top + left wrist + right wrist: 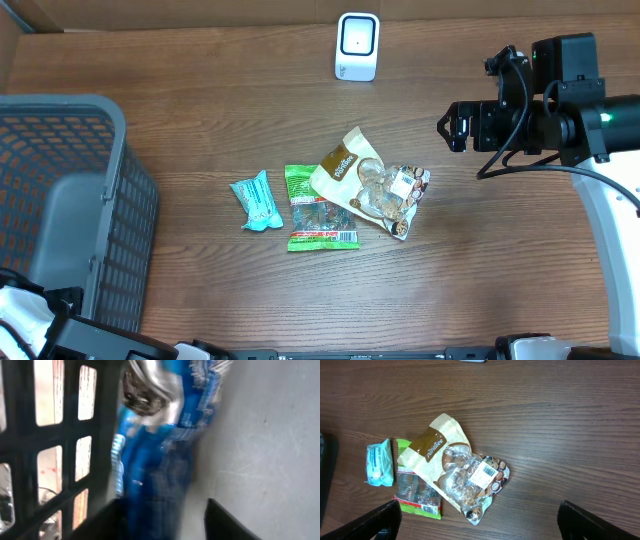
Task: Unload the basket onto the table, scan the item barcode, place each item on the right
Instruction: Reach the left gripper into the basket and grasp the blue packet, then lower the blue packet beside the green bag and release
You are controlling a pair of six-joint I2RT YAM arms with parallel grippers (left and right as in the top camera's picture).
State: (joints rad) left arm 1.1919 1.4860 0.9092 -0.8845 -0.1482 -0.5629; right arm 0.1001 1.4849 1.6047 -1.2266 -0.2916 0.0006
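Overhead, a grey basket (pixel 60 130) is seen at left, snack packets (pixel 340 190) at centre, a white scanner (pixel 357 46) at top. A blurred blue packet (pixel 155 460) is seen mid-frame between the fingers of the left gripper (pixel 162 522); the grip cannot be told. The right gripper (pixel 482 520) is opened wide.

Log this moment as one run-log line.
left gripper: inside basket, at blue packet, grip unclear | right gripper: open, empty | snack packets: centre | scanner: far side

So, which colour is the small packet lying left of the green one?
The small packet is teal with white print, clearest in the right wrist view.
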